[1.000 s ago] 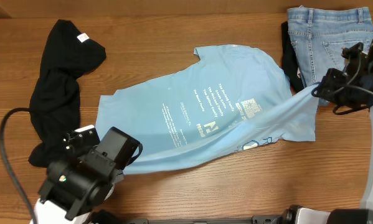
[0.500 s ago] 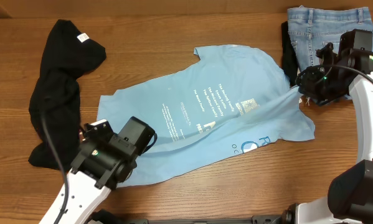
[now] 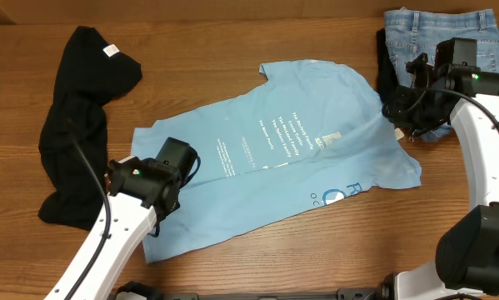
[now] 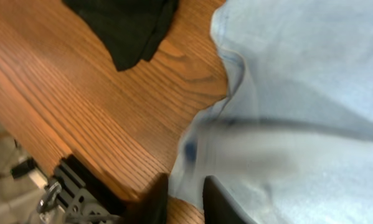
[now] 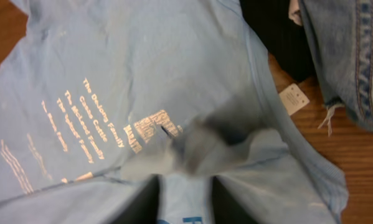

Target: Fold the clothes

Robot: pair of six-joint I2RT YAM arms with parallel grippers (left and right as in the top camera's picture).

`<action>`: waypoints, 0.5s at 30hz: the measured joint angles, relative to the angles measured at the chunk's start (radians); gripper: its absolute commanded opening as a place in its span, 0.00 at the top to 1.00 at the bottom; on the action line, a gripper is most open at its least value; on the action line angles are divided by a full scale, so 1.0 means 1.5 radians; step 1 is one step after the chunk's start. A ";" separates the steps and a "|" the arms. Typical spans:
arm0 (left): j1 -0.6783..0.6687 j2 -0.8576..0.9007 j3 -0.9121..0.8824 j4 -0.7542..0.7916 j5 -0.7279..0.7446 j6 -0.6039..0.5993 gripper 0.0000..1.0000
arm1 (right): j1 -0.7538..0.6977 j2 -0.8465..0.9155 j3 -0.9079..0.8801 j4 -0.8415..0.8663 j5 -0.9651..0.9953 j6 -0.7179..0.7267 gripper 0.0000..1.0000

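**Both grippers letting go of the blue shirt at opposite ends**

The light-blue T-shirt [image 3: 291, 158] lies spread over the middle of the bench [image 3: 232, 33]. Its long axis runs on a slant from the front-left corner towards the back-right corner. The small white text lines sit near its centre, and the large lettering lies by the edge facing the front. I cannot tell collar from hem for certain.

The left gripper [image 4: 183, 200] is opening over the shirt's front-left end. The right gripper [image 5: 186, 199] is opening over the shirt's back-right end.

A black garment [image 3: 74, 125] lies crumpled along the left edge. The denim shorts [image 3: 436, 50] sit in the back-right corner. A second dark cloth [image 5: 273, 37] with a white label [image 5: 294, 98] lies between the shorts and the shirt
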 measured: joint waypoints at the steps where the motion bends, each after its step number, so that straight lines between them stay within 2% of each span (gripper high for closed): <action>1: 0.008 0.003 -0.002 0.000 -0.001 0.002 0.34 | 0.000 0.000 0.000 0.000 0.000 -0.003 0.38; 2: 0.016 0.007 -0.003 0.001 -0.001 0.001 0.28 | 0.000 0.000 0.000 0.001 -0.001 -0.001 0.34; 6: 0.043 0.013 -0.004 0.003 0.000 0.002 0.25 | 0.000 0.000 0.000 0.000 -0.001 -0.003 0.33; 7: 0.053 0.013 -0.004 0.011 0.001 0.005 0.19 | 0.000 0.000 0.000 0.000 -0.001 -0.002 0.32; 8: 0.061 0.013 -0.004 0.024 0.003 0.017 0.17 | 0.000 0.000 0.001 -0.001 -0.005 -0.002 0.32; 9: 0.071 0.013 -0.004 0.051 0.014 0.043 0.16 | 0.000 0.001 0.006 -0.003 -0.012 -0.003 0.32; 11: 0.091 0.013 -0.002 0.110 0.061 0.143 0.14 | 0.002 0.002 0.023 -0.009 -0.025 -0.007 0.32; 12: 0.105 0.015 0.005 0.140 0.109 0.203 0.13 | 0.007 0.003 0.049 -0.016 -0.036 -0.012 0.32; 15: 0.138 0.019 0.052 0.178 0.212 0.308 0.12 | 0.032 0.005 0.110 -0.049 -0.043 -0.022 0.32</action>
